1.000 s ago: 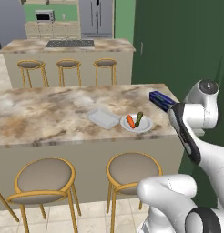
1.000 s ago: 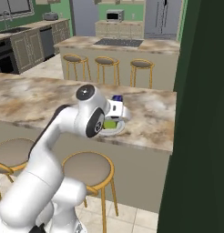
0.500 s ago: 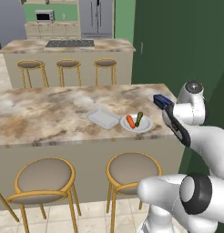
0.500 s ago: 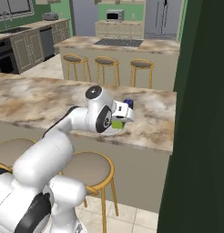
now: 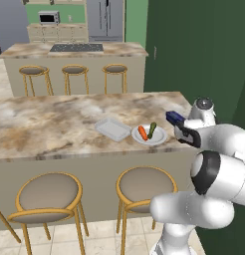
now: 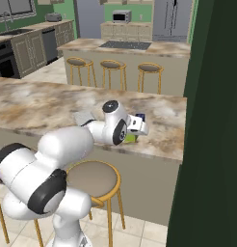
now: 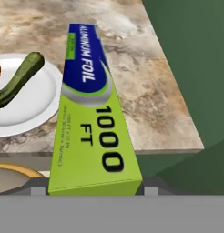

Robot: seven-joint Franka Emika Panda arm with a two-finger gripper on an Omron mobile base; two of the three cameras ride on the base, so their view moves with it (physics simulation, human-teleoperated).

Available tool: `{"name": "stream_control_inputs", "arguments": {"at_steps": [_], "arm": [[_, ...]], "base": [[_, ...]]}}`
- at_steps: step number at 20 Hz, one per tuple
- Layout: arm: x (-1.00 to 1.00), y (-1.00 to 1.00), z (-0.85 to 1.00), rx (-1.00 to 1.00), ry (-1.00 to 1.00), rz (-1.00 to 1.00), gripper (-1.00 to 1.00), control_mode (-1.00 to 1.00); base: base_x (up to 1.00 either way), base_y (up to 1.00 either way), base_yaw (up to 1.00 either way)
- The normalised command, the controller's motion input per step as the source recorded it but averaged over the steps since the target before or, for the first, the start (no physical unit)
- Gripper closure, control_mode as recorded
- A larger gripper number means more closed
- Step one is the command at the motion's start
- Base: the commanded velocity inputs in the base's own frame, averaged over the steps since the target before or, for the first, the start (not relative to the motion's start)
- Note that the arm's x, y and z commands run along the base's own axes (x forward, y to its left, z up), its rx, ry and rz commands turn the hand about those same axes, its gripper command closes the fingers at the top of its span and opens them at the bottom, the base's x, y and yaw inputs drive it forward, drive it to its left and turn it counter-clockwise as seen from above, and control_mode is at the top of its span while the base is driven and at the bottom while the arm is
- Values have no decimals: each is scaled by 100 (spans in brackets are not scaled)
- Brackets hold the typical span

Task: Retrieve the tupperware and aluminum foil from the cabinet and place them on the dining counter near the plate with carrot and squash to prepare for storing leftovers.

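My gripper [image 7: 94,186] is shut on the aluminum foil [image 7: 89,113], a long blue and lime-green box that reaches out from my fingers over the right end of the dining counter [image 7: 145,82]. The box's blue end [image 5: 174,118] hangs just right of the white plate [image 5: 162,140], which holds a carrot [image 5: 143,132] and a green squash [image 5: 152,129]. Squash [image 7: 18,79] and plate [image 7: 36,100] lie left of the box in the hand view. The tupperware [image 5: 113,128], a clear shallow rectangular container, rests on the counter left of the plate. From the right, the foil [image 6: 138,123] juts out beyond my wrist.
A tall dark green wall [image 5: 204,50] stands close on the right, beside the counter's end. Two round stools [image 5: 47,191] [image 5: 144,182] are tucked under the near side. Behind is a second island [image 5: 74,50] with three stools.
The arm has folded in closer to the counter's right end. The foil box has sunk a little toward the counter beside the plate. The grip is unchanged.
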Motion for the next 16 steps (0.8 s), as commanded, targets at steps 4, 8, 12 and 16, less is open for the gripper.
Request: {"name": "stream_control_inputs", "arguments": {"at_steps": [4,8,12,16], "arm": [[48,-17,-51,0,6,0,100,-100],[52,-15,-40,0,4,0,100,-100],[56,-16,-29,1,2,0,100,-100],[55,-15,-38,1,0,0,100,-100]], "base": [[0,0,0],[0,0,0],[0,0,0],[0,0,0]]}}
